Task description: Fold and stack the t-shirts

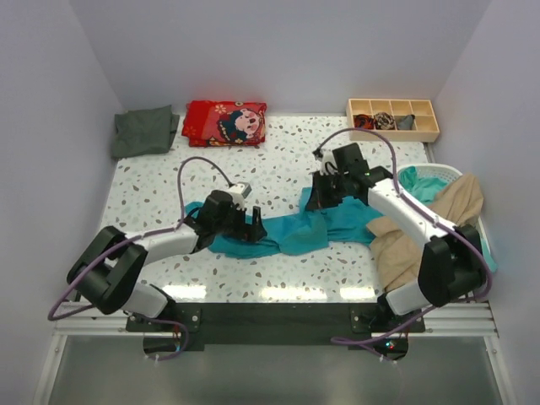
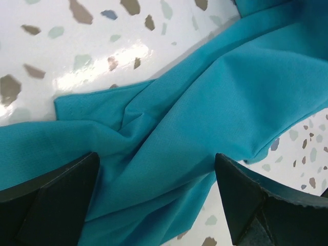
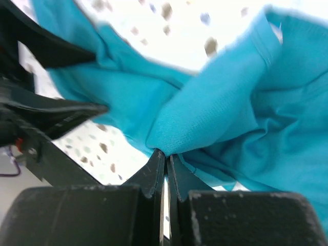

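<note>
Barely begun: teal shirt (image 1: 304, 232) lies crumpled.
Right gripper (image 3: 164, 154) pinches it, left gripper (image 2: 156, 159) wide open; grey-green shirt (image 1: 145, 131) looks folded at ten o'clock, beige shirt (image 1: 430, 224) unfolded at four.

The left arm (image 1: 160, 245) reached out from its base at the near left edge. Its elbow was folded low, and its white forearm ran rightward and slightly away. The wrist tipped the left gripper (image 1: 243, 229) downward, and its two dark fingers (image 2: 56, 200) stood spread wide apart, one on each side of the wrist view. The right arm (image 1: 405, 211) rose from its base at the near right and bent at the elbow, with its forearm stretching away and leftward toward the middle. The right gripper (image 3: 164, 156) pointed down. Its fingers were pressed together with barely a slit between them, pinching a fold of the teal t-shirt (image 3: 205, 118) at their tips.
</note>
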Tool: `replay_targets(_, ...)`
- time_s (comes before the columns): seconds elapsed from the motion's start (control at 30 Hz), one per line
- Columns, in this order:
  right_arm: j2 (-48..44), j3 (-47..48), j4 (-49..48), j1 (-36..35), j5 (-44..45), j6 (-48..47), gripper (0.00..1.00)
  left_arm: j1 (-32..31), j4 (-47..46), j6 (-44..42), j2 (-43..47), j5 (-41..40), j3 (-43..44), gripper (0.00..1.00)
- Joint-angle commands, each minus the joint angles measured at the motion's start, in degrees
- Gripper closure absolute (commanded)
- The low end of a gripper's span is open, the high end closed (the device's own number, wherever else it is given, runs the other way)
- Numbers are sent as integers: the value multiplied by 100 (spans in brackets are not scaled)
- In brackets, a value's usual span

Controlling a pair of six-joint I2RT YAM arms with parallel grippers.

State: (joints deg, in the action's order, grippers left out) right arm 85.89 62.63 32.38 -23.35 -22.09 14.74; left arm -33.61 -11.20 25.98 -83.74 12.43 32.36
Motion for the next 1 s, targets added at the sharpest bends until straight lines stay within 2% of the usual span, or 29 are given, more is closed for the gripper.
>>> replay_targets(0.0, -678, 881, 66, -20, -103, -103, 100, -14, 951, -127, 972, -862, 103, 0)
replay_targets(0.13, -907, 1374, 146, -20, -50, -182, 100, 56, 1813, -330, 2034, -1566, 542, 0)
replay_targets(0.27, -820, 1919, 76, -11, 11, -296, 100, 240, 2410, -339, 2547, -2312, 973, 0)
replay_targets(0.43, -311, 2392, -407, -11, 29, -297, 100, 854, 2404, -479, 2487, -2482, 1343, 0)
replay_targets(0.53, 278, 2919, -277, -11, 82, -331, 100, 864, 2377, -471, 2285, -2219, 1405, 0)
replay_targets(0.73, 894, 3308, -197, -29, 275, -516, 100, 864, 1938, -14, 1924, -1980, 518, 0)
replay_targets(0.83, 1070, 3466, -127, -20, 336, -613, 100, 873, 1876, 354, 1695, -2244, 254, 0)
replay_targets(0.97, 1229, 3660, 101, -2, 433, -762, 100, 935, 2201, 707, 1502, -3199, 253, 0)
